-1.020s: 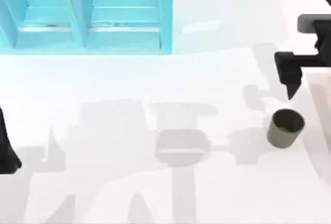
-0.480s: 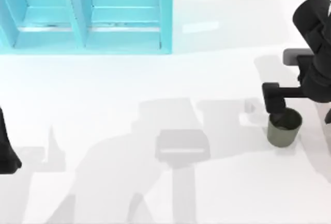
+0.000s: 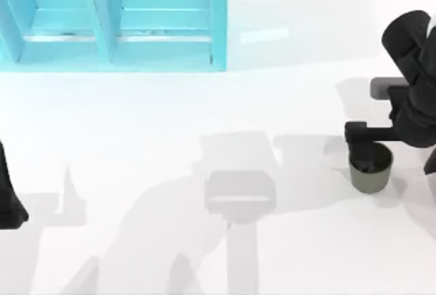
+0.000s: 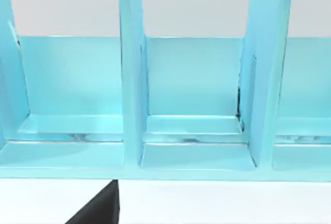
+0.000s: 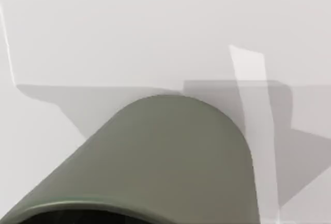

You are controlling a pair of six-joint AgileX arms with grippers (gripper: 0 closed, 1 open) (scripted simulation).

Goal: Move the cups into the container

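Top view: right gripper [image 3: 369, 150] sits over the olive cup [image 3: 371, 176] at bench [image 3: 170, 118] right side, one finger inside the rim; can't tell its finger state; left arm parked at left edge; blue container [image 3: 116, 16] top left.

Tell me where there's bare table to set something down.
The wide white stretch between the blue container and the near edge is free. It is crowded at the right, where the right gripper sits at the olive cup. The left arm is parked far left.
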